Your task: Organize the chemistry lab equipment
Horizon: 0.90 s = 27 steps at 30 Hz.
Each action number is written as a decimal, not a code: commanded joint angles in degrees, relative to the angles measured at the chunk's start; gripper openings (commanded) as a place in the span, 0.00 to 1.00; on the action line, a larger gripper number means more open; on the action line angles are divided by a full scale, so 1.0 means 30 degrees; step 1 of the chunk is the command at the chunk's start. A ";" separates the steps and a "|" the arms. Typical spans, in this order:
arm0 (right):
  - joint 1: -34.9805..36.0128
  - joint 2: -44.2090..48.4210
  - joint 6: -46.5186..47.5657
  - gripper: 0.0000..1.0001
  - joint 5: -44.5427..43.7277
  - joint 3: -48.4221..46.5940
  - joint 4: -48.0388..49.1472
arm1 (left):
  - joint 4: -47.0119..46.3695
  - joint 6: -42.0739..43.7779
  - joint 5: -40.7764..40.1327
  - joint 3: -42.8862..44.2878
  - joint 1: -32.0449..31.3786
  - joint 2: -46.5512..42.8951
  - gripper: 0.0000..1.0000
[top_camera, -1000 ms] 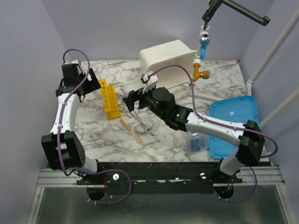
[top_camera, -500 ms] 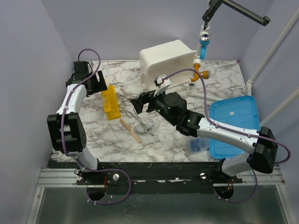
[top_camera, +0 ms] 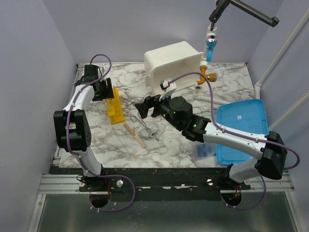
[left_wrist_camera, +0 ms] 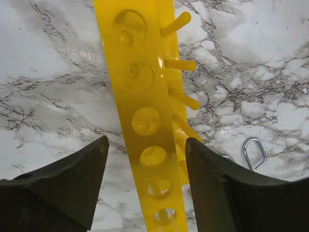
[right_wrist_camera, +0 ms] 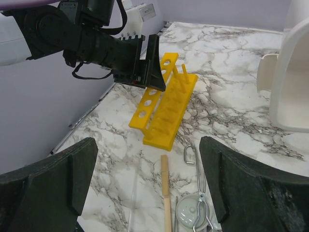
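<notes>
The yellow holed tube rack [top_camera: 114, 107] lies on the marble at centre left. My left gripper [top_camera: 107, 91] is at its far end. In the left wrist view that gripper [left_wrist_camera: 147, 142] straddles the rack's holed top plate [left_wrist_camera: 140, 82], jaws open, with a gap on each side. The silver tongs [top_camera: 142, 124] lie beside a tan wooden stick [top_camera: 134, 135] and a small round white dish [top_camera: 152, 129]. My right gripper [top_camera: 147, 106] hangs wide open and empty above them. Its view shows the stick [right_wrist_camera: 166, 193], the tongs [right_wrist_camera: 199, 193], a faint clear glass rod [right_wrist_camera: 133, 193] and the rack [right_wrist_camera: 166, 104].
A white bin [top_camera: 171, 65] stands at the back centre. A blue tray [top_camera: 241, 130] lies at the right, with a clear plastic bag of blue contents [top_camera: 205, 147] beside it. An orange-fitted pipe [top_camera: 208, 76] hangs at the back right. Purple walls close in both sides.
My left arm has swung in toward the far end of the rack and its jaws have narrowed around the holed plate. The right arm shifted slightly right, then held still, jaws unchanged.
</notes>
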<state>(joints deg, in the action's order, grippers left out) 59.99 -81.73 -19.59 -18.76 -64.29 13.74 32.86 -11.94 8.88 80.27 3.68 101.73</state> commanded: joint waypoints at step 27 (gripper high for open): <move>0.0044 0.0571 -0.0441 0.95 -0.0474 0.0809 0.0566 | 0.0906 0.3894 0.1372 0.0898 -0.0319 0.1309 0.30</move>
<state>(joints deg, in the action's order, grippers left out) 59.99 -81.73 -20.18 -18.81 -62.85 14.06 33.23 -3.49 12.27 81.45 2.87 103.79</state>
